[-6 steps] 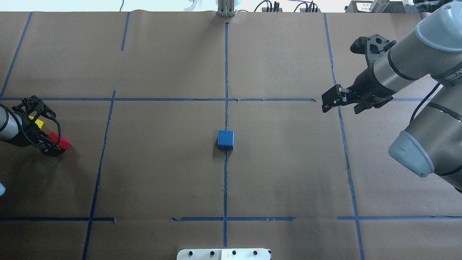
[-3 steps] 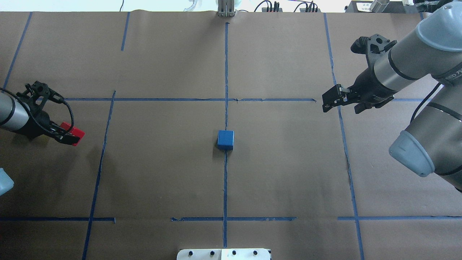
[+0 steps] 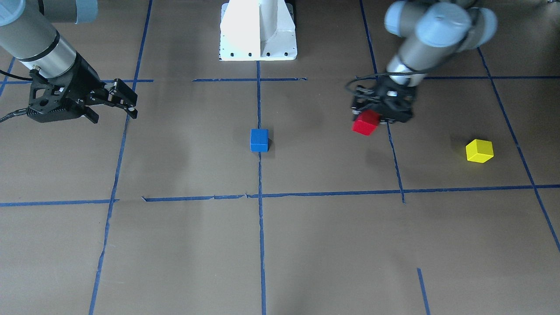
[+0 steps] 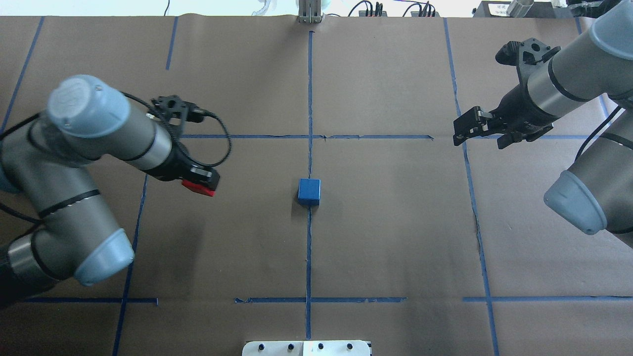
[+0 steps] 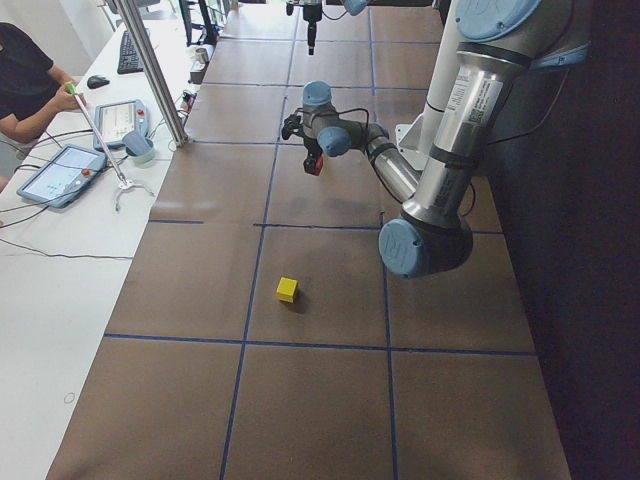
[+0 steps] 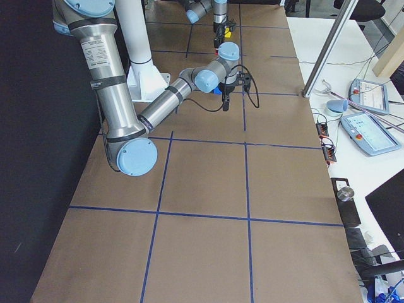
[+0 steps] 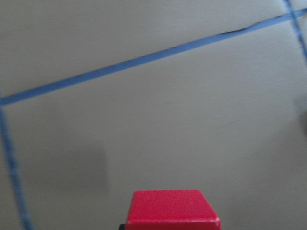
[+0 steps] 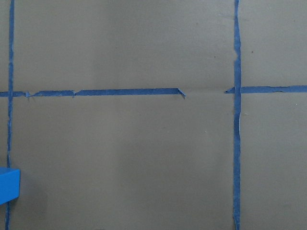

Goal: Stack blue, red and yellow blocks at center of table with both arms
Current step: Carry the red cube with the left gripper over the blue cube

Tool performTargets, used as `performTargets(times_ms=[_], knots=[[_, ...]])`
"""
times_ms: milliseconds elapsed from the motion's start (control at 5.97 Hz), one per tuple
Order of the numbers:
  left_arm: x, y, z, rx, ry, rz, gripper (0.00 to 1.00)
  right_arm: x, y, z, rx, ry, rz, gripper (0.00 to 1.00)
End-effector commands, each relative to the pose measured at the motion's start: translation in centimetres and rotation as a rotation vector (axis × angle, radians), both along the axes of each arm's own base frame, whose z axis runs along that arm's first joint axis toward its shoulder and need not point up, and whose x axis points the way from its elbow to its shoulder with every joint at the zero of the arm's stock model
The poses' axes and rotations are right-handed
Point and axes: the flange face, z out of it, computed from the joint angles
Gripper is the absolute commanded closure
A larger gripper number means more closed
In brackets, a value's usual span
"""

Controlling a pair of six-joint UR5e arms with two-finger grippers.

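Note:
My left gripper (image 4: 202, 184) is shut on the red block (image 4: 198, 188) and holds it above the table, left of the centre. The red block also shows in the front view (image 3: 365, 122) and at the bottom of the left wrist view (image 7: 170, 211). The blue block (image 4: 309, 192) sits on the table's centre line and shows in the front view (image 3: 259, 140). The yellow block (image 3: 479, 151) lies on the table on my left side; in the overhead view my left arm hides it. My right gripper (image 4: 482, 136) is open and empty, far right of the blue block.
Blue tape lines (image 4: 309, 99) divide the brown paper table cover into a grid. The white robot base (image 3: 258, 30) stands at the near edge. In the exterior left view a side table carries tablets (image 5: 60, 175), with a person (image 5: 25, 85) beside it.
My left arm has swung from the table's left edge toward the centre, carrying the red block. My right gripper has drawn back slightly to the right.

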Motion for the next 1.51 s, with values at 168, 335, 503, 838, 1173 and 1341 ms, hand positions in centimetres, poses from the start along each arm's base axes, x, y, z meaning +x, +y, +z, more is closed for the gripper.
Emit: performTargets(times_ms=[168,335,503,838,1173,1341], knots=[[13.2,-1.4,-10.9,-0.119,-0.064,-0.052,0.92,1.0,-0.1,0.9,-0.006,0.009,0.012,0.0],[14.6,-0.9,-10.3,-0.11,-0.085,-0.054,0.89,1.1,0.0,1.2,-0.011,0.012,0.012,0.0],[15.6,-0.8,-10.9,-0.145,-0.084,-0.078,0.88,1.1,0.1,1.5,-0.014,0.016,0.013,0.0],[18.3,0.2,-11.3,-0.157,-0.11,-0.134,0.84,1.1,0.1,1.5,-0.014,0.016,0.011,0.0],[18.6,0.3,-11.5,-0.152,-0.111,-0.146,0.83,1.1,0.2,1.4,-0.014,0.015,0.012,0.0],[18.5,0.2,-12.0,-0.147,-0.098,-0.147,0.82,1.2,0.2,1.2,-0.01,0.012,0.012,0.0]])
